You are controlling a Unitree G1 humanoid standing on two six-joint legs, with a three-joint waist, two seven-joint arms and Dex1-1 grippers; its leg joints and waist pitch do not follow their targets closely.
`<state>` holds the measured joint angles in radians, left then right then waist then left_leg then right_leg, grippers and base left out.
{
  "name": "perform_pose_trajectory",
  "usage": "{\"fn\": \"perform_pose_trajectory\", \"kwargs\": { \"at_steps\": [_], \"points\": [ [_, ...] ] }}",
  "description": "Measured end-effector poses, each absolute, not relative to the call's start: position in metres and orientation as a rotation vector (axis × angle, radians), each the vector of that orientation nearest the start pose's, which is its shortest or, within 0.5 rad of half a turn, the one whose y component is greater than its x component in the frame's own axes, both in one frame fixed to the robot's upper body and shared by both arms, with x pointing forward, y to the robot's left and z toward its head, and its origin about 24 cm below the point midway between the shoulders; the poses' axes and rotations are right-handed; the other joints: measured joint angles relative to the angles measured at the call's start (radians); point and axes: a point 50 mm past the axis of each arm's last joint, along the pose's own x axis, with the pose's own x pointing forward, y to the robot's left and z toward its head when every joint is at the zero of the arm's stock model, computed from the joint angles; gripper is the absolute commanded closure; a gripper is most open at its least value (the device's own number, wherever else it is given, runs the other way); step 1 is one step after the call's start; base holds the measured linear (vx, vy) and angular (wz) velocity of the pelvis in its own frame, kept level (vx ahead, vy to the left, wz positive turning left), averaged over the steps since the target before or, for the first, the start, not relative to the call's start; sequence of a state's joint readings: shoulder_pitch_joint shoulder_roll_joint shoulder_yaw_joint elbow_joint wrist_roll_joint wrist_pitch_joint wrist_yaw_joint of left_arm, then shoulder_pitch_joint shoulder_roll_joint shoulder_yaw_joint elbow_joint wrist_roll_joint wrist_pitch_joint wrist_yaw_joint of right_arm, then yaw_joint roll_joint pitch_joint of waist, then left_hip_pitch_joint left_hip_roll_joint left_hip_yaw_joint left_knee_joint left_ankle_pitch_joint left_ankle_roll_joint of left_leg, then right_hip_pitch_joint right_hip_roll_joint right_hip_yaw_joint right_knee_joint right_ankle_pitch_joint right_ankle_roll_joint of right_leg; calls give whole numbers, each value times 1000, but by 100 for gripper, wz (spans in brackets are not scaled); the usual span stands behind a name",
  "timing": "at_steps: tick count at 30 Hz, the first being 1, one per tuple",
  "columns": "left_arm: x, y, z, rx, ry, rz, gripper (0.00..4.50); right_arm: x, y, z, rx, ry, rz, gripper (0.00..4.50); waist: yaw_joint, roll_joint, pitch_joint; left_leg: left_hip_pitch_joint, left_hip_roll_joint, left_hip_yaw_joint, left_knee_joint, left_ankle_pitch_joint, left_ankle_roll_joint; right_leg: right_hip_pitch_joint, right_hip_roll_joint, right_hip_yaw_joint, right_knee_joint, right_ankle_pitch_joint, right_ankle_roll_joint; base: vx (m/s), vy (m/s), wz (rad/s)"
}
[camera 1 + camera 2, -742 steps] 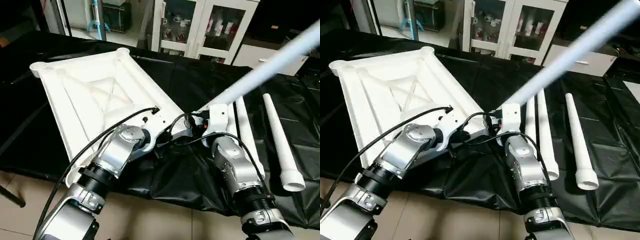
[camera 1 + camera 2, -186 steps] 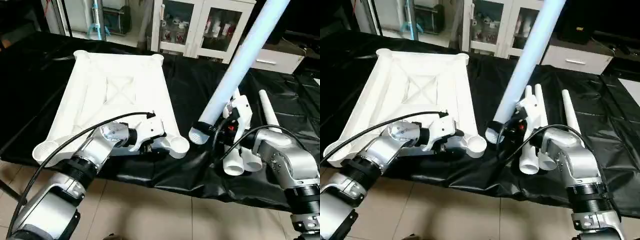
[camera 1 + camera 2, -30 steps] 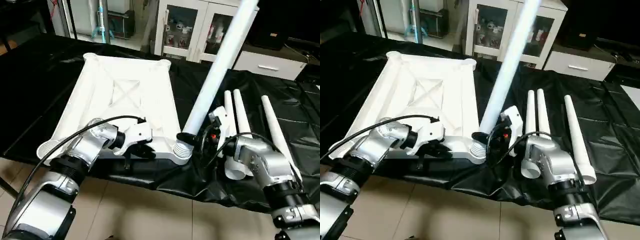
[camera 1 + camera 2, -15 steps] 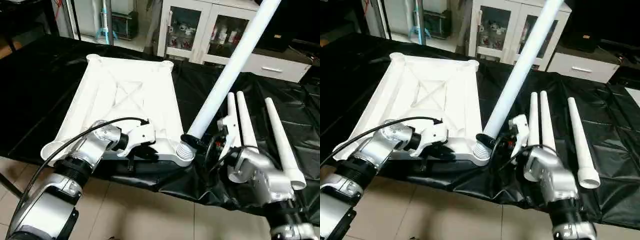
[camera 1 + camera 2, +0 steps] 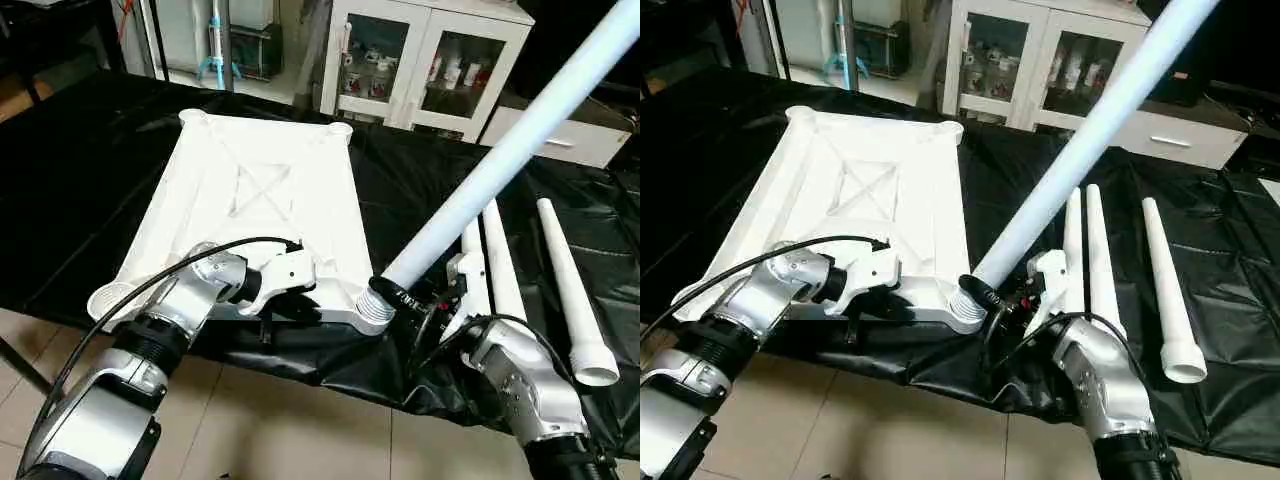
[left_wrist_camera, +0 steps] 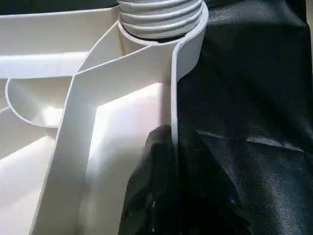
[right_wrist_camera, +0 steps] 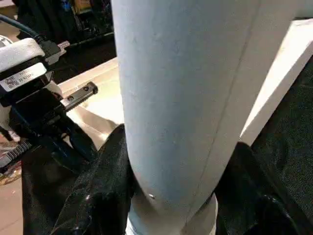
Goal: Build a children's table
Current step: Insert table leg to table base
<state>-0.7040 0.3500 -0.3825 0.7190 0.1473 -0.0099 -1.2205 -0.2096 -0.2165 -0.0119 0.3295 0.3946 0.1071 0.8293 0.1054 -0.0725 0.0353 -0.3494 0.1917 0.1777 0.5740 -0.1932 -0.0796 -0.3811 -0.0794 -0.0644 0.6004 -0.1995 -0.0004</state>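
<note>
The children's table top (image 5: 250, 190) lies upside down on the black-covered table, ribbed underside up. My left gripper (image 5: 293, 303) is at its near edge, shut on the thin rim wall (image 6: 172, 98) beside the near right corner socket (image 5: 375, 312). One white leg (image 5: 500, 160) leans steeply up to the right, its threaded end (image 6: 161, 17) sitting in that socket. My right gripper (image 5: 405, 297) is shut on this leg just above the thread, black fingers (image 7: 105, 186) on both sides of the tube (image 7: 181, 98). Three more legs (image 5: 565, 285) lie side by side to the right.
The black cover's front edge (image 5: 330, 365) hangs just below both grippers, with tiled floor beneath. A white glass-door cabinet (image 5: 420, 60) stands behind the table. My left gripper's body (image 7: 27, 68) shows close beside the held leg.
The held leg has tipped further over to the right while its threaded end stays at the corner socket. My right arm has moved nearer. The left gripper keeps its grip on the rim.
</note>
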Motion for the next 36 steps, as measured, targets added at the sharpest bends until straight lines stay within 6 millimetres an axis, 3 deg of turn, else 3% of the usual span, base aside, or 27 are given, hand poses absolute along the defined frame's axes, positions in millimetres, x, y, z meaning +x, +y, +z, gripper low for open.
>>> {"fn": "perform_pose_trajectory", "kwargs": {
  "at_steps": [14, 20, 27, 34, 36],
  "points": [
    [326, 118, 53, 635, 482, -1422, 450, 274, -157, 31, 144, 178, 872, 262, 5, 0, -2, 1, 0, 0, -3, 0, 0, 1, 0, 0, -1, 0, 1, 0, 0, 0],
    [326, 120, 52, 635, 493, -1417, 450, 278, -154, 37, 26, 222, 939, 262, 3, -7, -7, 2, 0, 1, -6, 0, 0, 1, 0, 0, -1, -1, 1, 0, 0, 0],
    [326, 124, 51, 634, 506, -1407, 450, 286, -148, 41, 4, 265, 956, 262, -13, -13, -13, 2, 0, 0, -7, 0, 0, 3, 0, 0, -5, -1, 1, 0, 0, 0],
    [326, 125, 49, 634, 524, -1401, 450, 289, -143, 39, -12, 307, 966, 262, -16, -16, -16, 2, 0, 0, -7, 0, 0, 2, 0, -1, -6, -1, 1, 0, 0, 0],
    [325, 125, 47, 636, 529, -1396, 450, 290, -143, 37, -8, 315, 963, 262, -17, -18, -16, 10, 0, 0, -7, 0, 0, 4, 0, -1, -8, -1, 2, 0, 0, 0]
  ]
}}
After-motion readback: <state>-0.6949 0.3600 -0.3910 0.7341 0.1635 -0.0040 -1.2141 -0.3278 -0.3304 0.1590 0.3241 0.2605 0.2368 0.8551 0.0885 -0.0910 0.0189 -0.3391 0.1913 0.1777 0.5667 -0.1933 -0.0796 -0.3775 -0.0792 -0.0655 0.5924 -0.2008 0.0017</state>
